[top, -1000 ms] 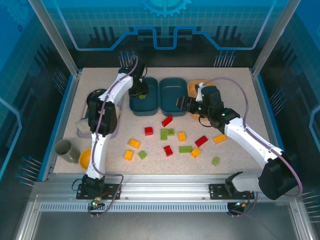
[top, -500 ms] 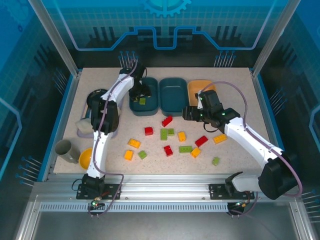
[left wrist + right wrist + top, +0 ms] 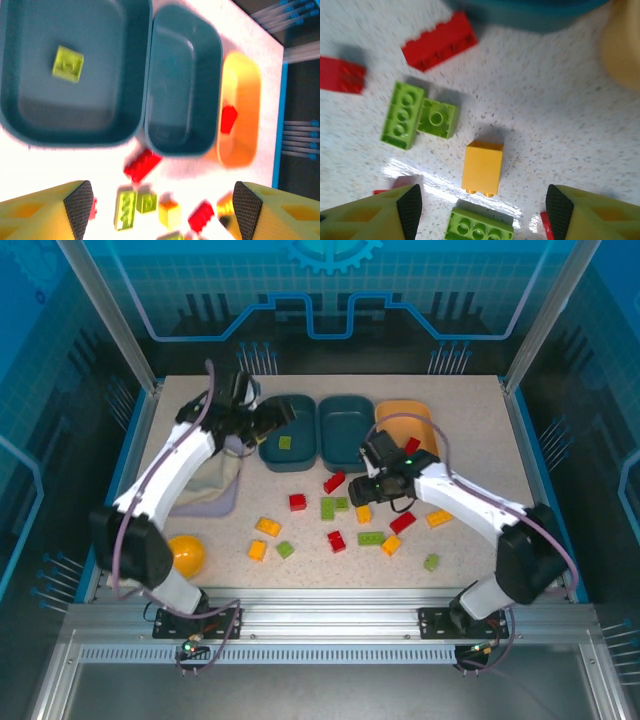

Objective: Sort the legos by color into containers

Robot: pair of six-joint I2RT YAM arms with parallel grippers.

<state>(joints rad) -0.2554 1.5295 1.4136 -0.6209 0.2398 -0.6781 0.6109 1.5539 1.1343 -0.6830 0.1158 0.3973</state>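
Near the speckled worktop's point(image 3: 320, 575) far edge, left gripper point(image 3: 160, 210) gapes empty above a glossy teal tray point(image 3: 100, 102) holding a green brick point(image 3: 68, 63); right gripper point(image 3: 480, 202), equally wide, hovers over a yellow brick point(image 3: 482, 166).

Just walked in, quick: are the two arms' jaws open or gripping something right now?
Left gripper: jaws open, holding nothing.
Right gripper: jaws open, holding nothing, above a yellow brick.

Left end effector point(image 3: 161, 202) opened, withdrew; green brick point(image 3: 68, 63) dropped into teal tray point(image 3: 75, 136) ahead. Right end effector point(image 3: 480, 204) now above yellow brick point(image 3: 482, 167).
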